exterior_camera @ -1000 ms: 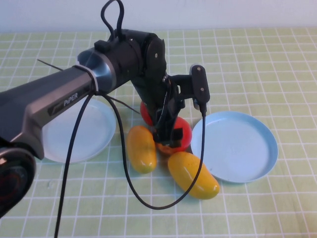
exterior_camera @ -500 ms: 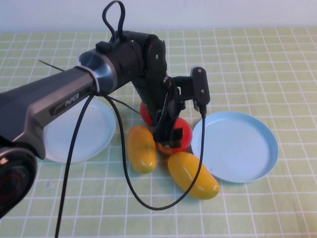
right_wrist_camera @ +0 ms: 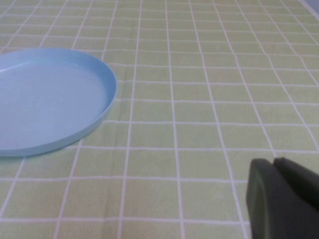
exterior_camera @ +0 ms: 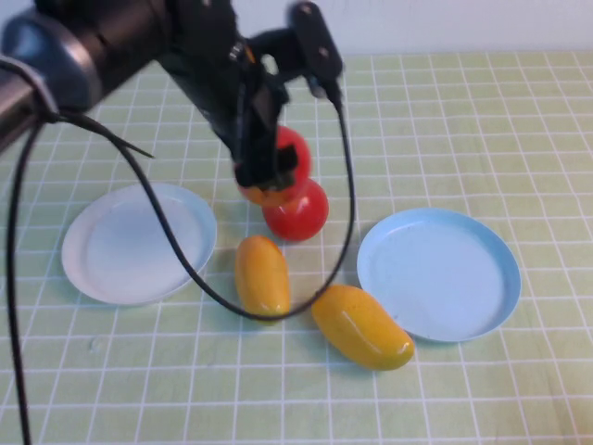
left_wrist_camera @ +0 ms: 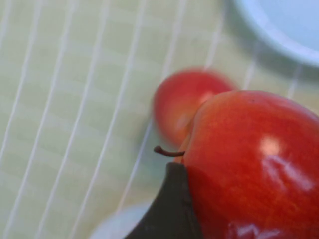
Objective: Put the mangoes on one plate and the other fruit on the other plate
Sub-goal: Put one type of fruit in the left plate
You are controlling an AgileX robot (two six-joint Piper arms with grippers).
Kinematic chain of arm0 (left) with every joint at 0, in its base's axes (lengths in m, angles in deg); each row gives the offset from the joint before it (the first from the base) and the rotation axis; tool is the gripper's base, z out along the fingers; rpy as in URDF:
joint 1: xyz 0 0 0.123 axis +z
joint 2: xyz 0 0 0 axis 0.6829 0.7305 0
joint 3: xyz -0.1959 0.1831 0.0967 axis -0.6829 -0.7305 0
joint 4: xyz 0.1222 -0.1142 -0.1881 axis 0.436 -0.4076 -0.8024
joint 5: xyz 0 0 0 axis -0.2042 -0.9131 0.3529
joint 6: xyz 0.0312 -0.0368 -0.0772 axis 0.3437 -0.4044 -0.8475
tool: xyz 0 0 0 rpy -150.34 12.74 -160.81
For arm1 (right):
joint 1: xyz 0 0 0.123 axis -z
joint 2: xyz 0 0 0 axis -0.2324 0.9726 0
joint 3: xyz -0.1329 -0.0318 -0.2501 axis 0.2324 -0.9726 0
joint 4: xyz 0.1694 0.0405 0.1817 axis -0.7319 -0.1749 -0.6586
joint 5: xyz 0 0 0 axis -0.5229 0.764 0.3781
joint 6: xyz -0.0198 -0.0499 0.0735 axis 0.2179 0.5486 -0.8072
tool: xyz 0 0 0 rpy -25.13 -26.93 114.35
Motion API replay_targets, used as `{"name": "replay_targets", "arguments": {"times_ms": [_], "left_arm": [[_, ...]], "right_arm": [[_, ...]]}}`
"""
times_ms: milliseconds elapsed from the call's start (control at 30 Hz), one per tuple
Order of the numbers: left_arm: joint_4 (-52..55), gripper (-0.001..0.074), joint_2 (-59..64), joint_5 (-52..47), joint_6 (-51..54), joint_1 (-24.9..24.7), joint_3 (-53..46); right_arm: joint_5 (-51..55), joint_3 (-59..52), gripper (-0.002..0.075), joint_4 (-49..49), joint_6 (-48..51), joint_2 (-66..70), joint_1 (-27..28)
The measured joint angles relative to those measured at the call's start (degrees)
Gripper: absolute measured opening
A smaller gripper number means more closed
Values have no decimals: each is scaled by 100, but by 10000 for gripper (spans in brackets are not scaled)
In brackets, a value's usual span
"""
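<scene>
While aloft above the second apple, one apple clenched in left tool; right tool low over the cloth, grip unclear.

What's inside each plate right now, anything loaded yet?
Neither plate holds fruit: the white plate and blue plate show bare. The left gripper holds one apple aloft; the right gripper hangs over bare tablecloth beside the blue plate.

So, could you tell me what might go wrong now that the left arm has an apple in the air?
The left gripper holds the lifted apple near one side, so it may slip and drop onto the other apple. Its cable hangs near the mangoes. The right gripper rests near the blue plate.
</scene>
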Motion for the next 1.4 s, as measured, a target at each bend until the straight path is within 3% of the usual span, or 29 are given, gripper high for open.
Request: {"name": "replay_targets", "arguments": {"times_ms": [233, 400, 633, 800, 1400], "left_arm": [[823, 578, -13, -777, -2353, 1111, -33], [946, 578, 201, -813, -2936, 1423, -330], [1091, 578, 531, -803, -3012, 1509, -968], [1192, 666, 549, -611, -3372, 1509, -1178], [1351, 669, -260, -784, -3740, 1442, -987]], "right_arm": [[0, 0, -17, 0, 0, 0, 0], [0, 0, -17, 0, 0, 0, 0], [0, 0, -17, 0, 0, 0, 0], [0, 0, -17, 0, 0, 0, 0], [0, 0, -16, 0, 0, 0, 0]]}}
